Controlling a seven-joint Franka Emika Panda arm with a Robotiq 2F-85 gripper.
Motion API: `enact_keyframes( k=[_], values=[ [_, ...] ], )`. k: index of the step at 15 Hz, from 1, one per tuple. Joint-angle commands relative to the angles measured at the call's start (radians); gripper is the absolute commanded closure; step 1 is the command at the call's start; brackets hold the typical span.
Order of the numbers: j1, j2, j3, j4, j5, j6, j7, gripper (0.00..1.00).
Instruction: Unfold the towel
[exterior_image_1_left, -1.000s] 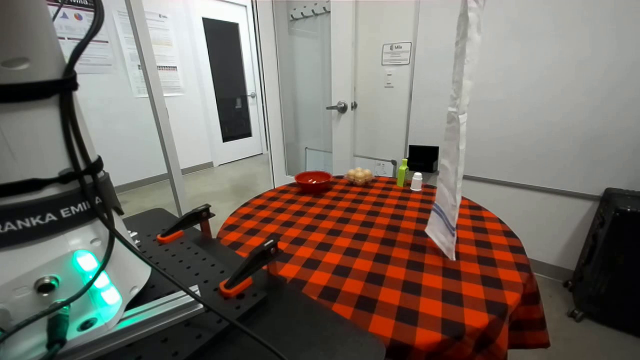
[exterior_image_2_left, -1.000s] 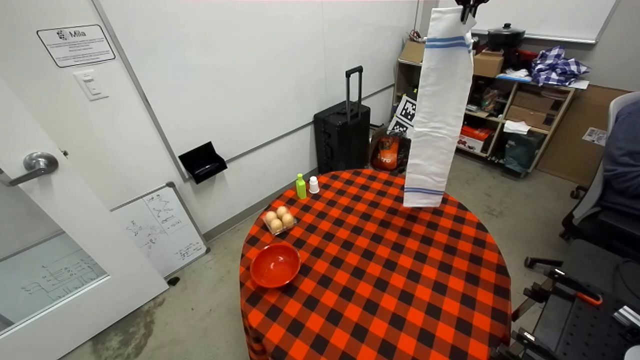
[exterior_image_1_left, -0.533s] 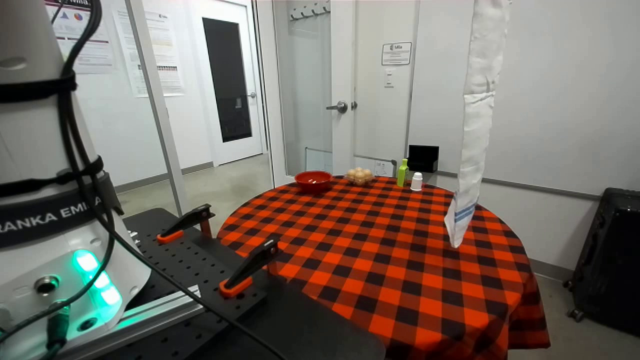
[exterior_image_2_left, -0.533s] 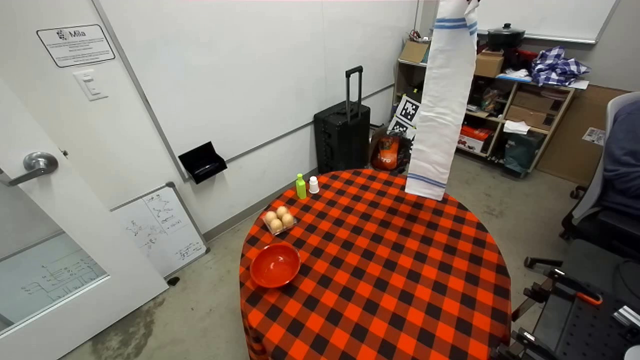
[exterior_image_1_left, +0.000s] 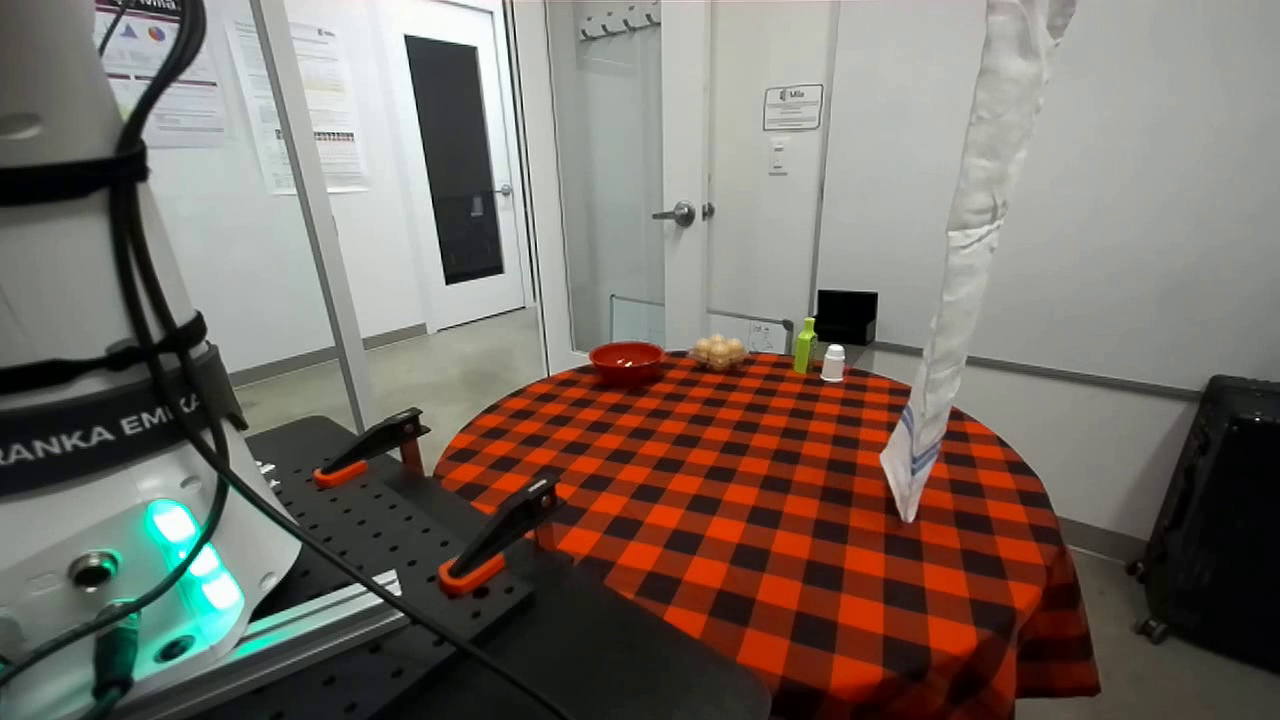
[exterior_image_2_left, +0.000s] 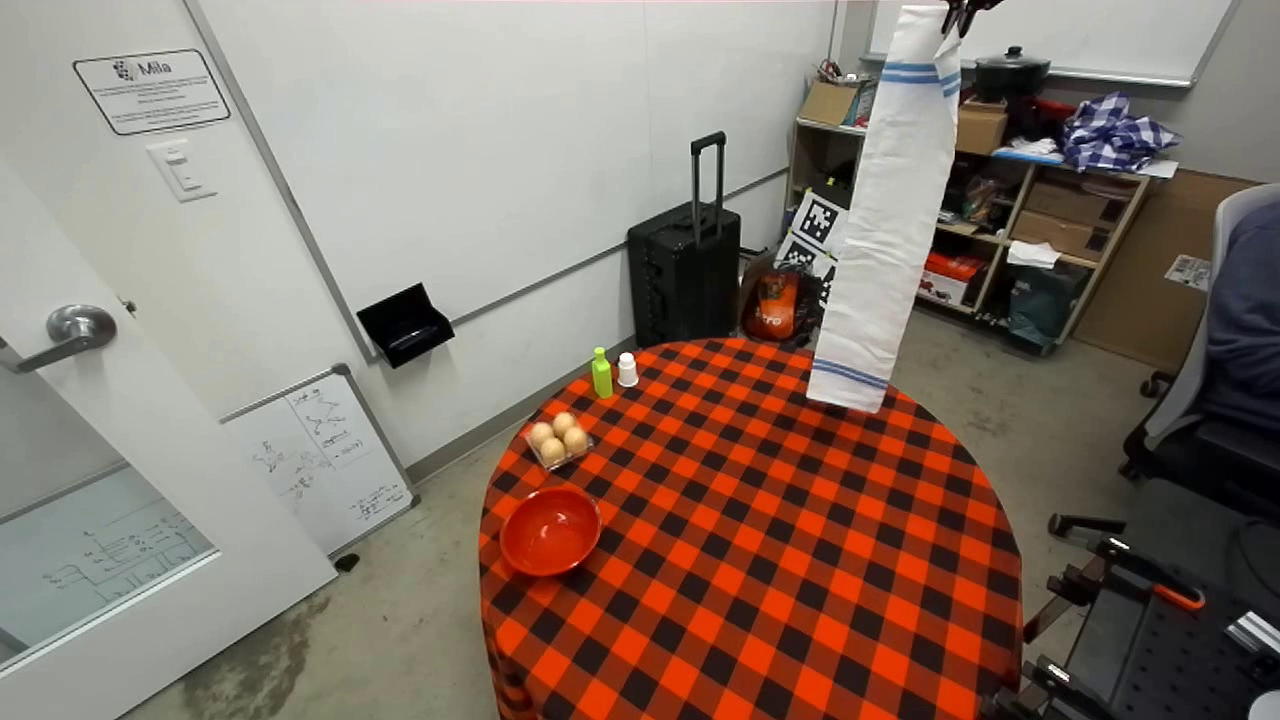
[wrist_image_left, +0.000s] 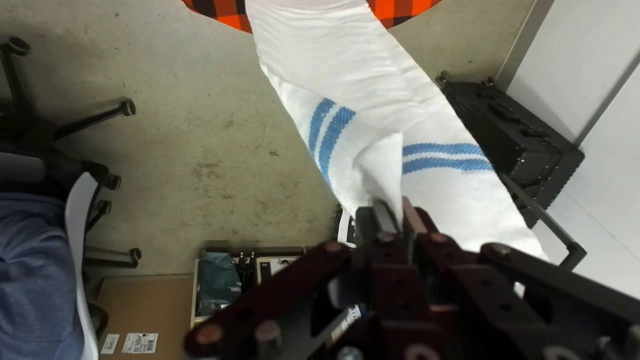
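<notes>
Wrist view: a black suitcase (wrist_image_left: 520, 142) shows behind the white towel (wrist_image_left: 380, 100), whose bunched corner the pincer (wrist_image_left: 395, 214) clamps. In an exterior view, a red bowl (exterior_image_2_left: 551, 531), eggs (exterior_image_2_left: 558, 440), green bottle (exterior_image_2_left: 602, 376) and white container (exterior_image_2_left: 627, 371) line the rim of the worktop (exterior_image_2_left: 770, 520), apart from the towel, which hangs lower than just before. In an exterior view, bare worktop spreads from bowl to the towel's striped end (exterior_image_1_left: 912, 458); any contact is unclear.
</notes>
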Motion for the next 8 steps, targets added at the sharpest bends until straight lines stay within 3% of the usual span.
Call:
enact_keyframes(
  k=[1,4,8],
  values=[
    [-0.007,-0.035,-0.008,-0.050,0.001,0.038,0.047,0.99],
    [0.012,-0.045,-0.020,-0.077,0.011,0.049,0.034,0.99],
    [0.069,-0.064,0.030,-0.220,-0.005,0.092,-0.016,0.99]
  ],
)
